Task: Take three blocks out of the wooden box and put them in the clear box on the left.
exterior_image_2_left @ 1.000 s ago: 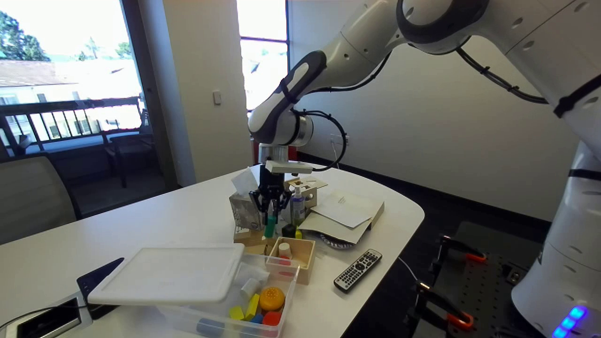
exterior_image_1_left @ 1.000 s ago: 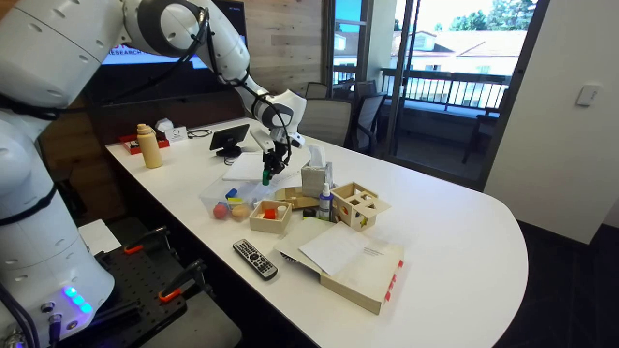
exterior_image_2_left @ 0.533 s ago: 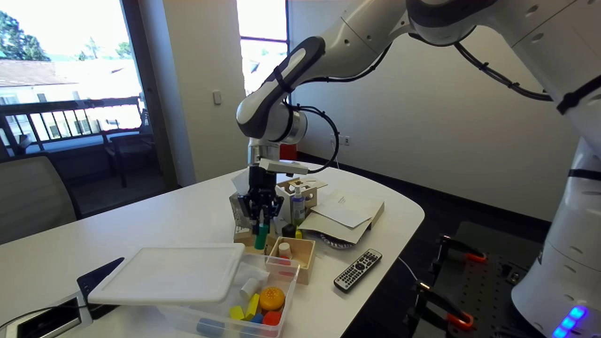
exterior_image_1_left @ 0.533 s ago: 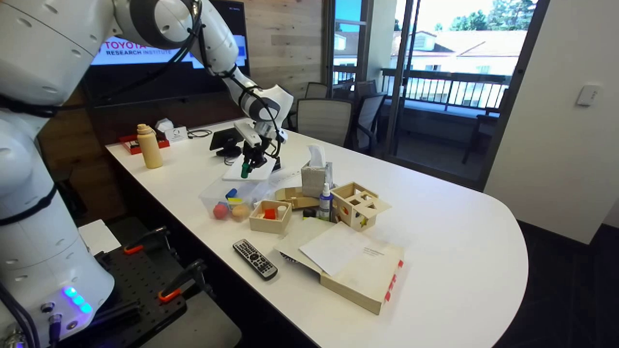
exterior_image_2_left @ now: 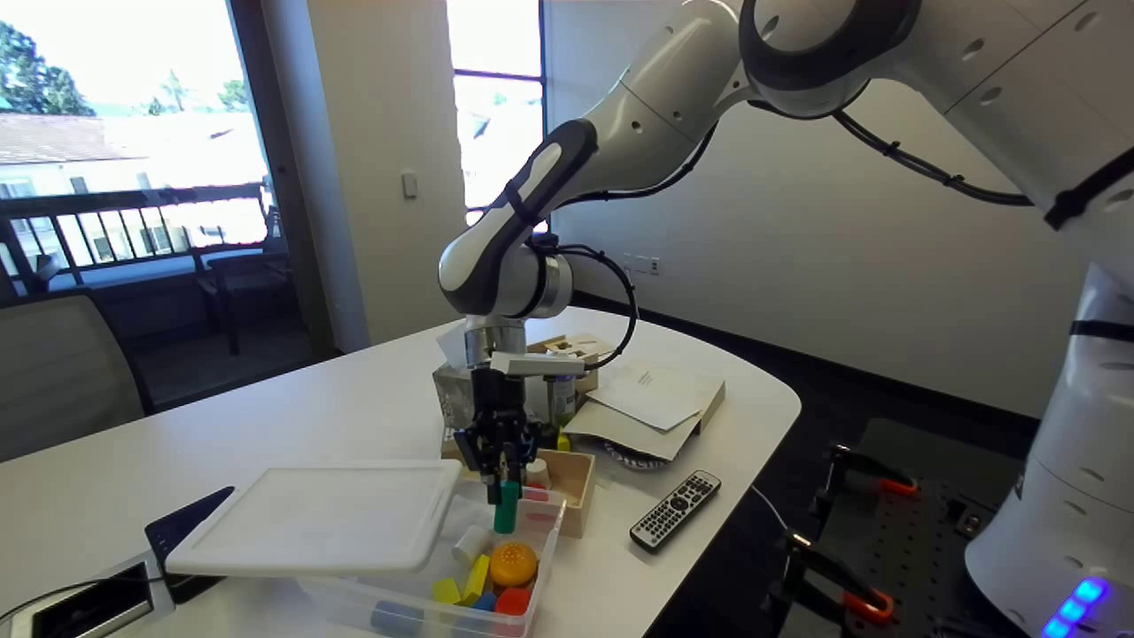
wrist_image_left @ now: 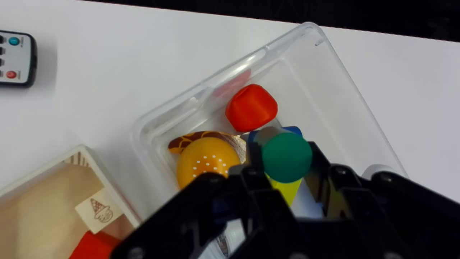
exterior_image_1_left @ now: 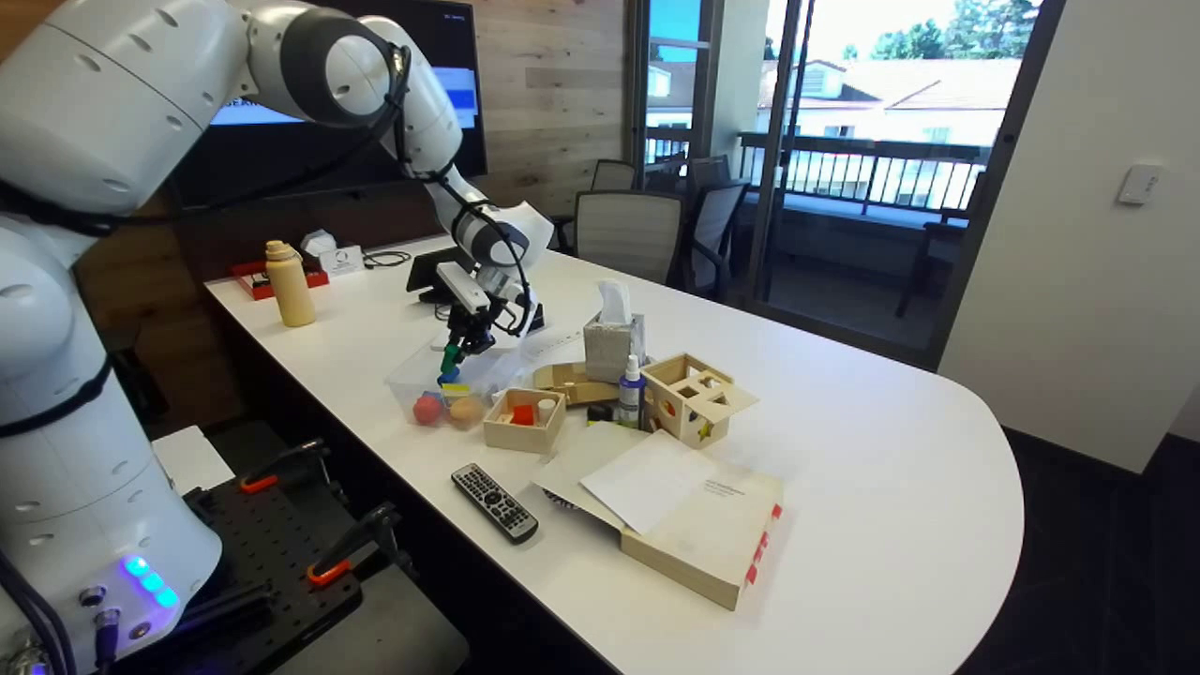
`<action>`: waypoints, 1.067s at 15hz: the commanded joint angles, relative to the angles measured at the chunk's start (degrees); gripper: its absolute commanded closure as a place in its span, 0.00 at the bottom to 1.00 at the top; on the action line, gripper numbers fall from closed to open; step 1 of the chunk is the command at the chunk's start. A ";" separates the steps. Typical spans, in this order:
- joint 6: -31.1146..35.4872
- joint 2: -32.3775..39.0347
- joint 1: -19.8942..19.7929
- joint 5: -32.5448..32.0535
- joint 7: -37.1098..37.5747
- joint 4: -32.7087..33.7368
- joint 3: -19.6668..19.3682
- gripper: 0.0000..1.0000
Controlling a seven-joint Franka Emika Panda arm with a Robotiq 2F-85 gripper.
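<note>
My gripper (exterior_image_2_left: 503, 489) is shut on a green cylindrical block (exterior_image_2_left: 506, 512). In the wrist view the block's round end (wrist_image_left: 287, 158) sits between the fingertips. The block hangs over the clear box (wrist_image_left: 323, 100), at its end near the wooden box. The clear box holds a red block (wrist_image_left: 251, 108), an orange bun-shaped piece (exterior_image_2_left: 513, 564), yellow blocks (exterior_image_2_left: 477, 580) and a blue block (exterior_image_2_left: 397, 618). The wooden box (exterior_image_1_left: 520, 437) stands beside the clear box. It holds a red block (exterior_image_1_left: 523, 414) and a white block (exterior_image_1_left: 547, 407). The arm partly hides the wooden box in an exterior view.
A white lid (exterior_image_2_left: 319, 523) lies against the clear box. A tissue box (exterior_image_1_left: 609, 349), a spray bottle (exterior_image_1_left: 631, 398) and a wooden cube with holes (exterior_image_1_left: 689, 403) stand beyond the wooden box. A remote (exterior_image_1_left: 494, 503) and a thick book (exterior_image_1_left: 703, 525) lie nearby.
My gripper has carried the green block from above the wooden box to over the clear box and has come down lower. The block stays in the fingers. The boxes have not moved.
</note>
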 commanded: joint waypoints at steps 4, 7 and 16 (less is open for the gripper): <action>-0.99 2.68 3.91 -2.54 -0.51 4.28 -0.65 0.42; -1.68 1.59 4.26 -3.22 -0.06 4.17 -0.79 0.19; 4.38 -0.85 3.37 -3.69 4.30 2.64 -6.73 0.00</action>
